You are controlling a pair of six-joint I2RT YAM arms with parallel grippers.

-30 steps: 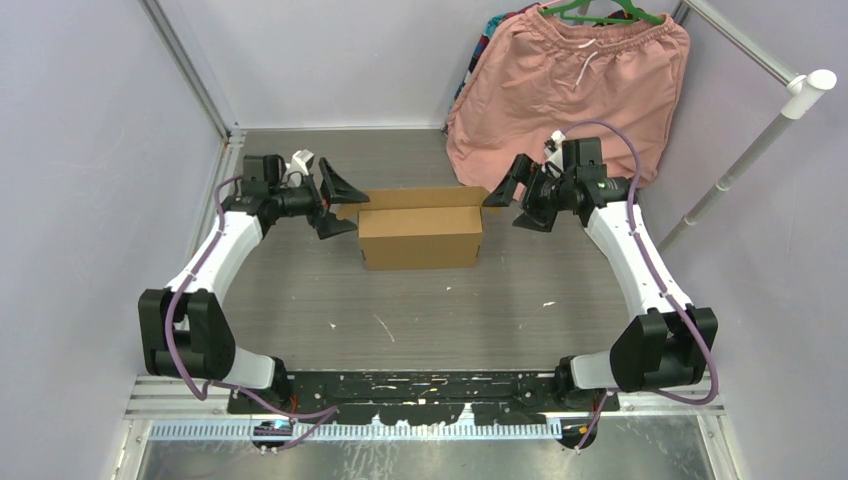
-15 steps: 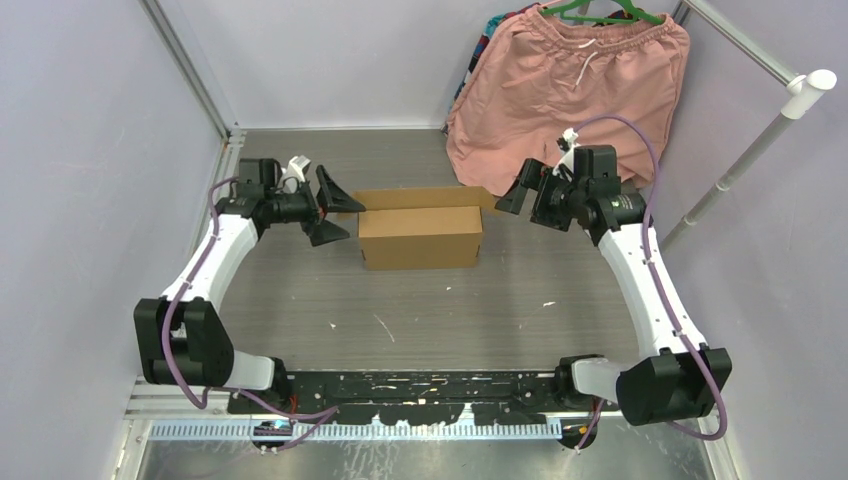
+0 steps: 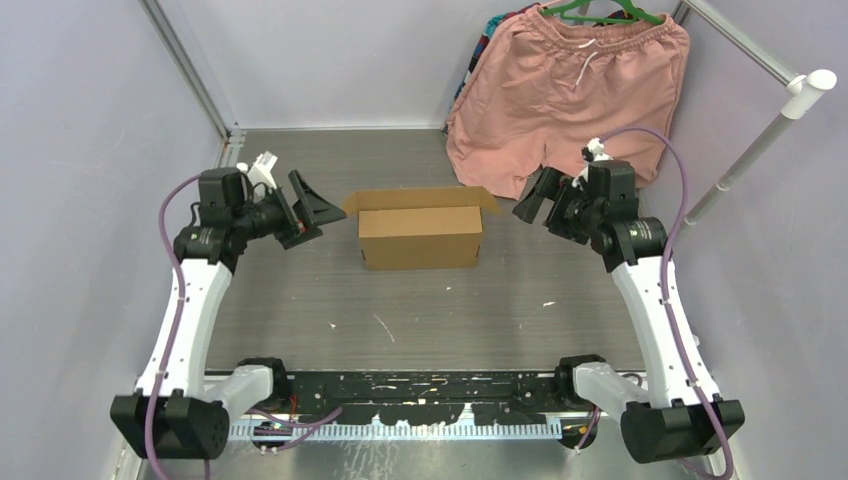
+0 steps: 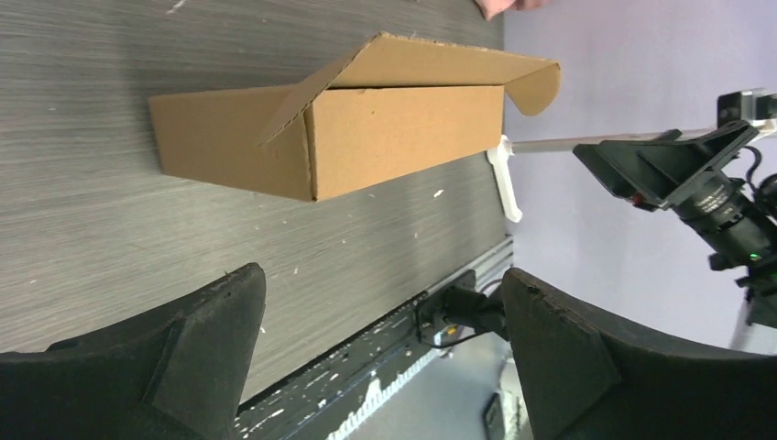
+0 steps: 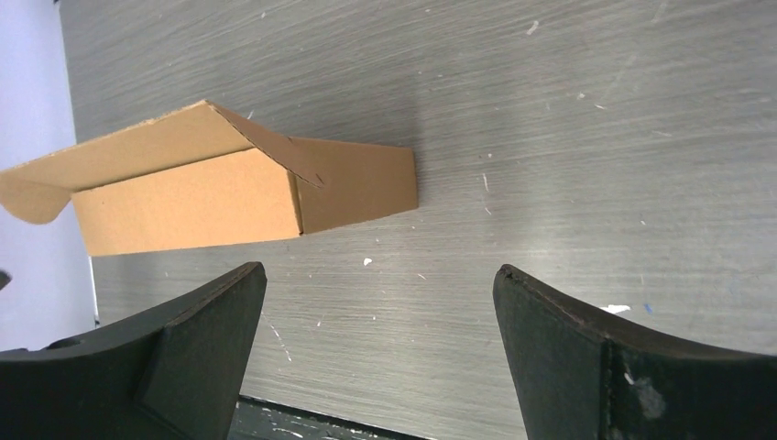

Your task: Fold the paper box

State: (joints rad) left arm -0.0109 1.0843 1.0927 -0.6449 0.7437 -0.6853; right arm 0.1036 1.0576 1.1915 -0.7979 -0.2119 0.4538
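Paper box (image 3: 420,237) lies lengthwise between left gripper (image 3: 312,216) and right gripper (image 3: 527,206); both face its ends, jaws apart, touching nothing.

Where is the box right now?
In the top view, the box sits on the table toward the back, between the left gripper and right gripper, touching neither, near the shorts.

Bright, even, diffuse light fills every view, with no hard glare. The paper box (image 3: 420,235) casts only a faint, soft shadow on the table (image 3: 450,300) toward 6 o'clock. The overhead view is sharp. At 6 o'clock in the wrist views, the left claw (image 4: 383,271) and right claw (image 5: 380,268) look dark and slightly soft.
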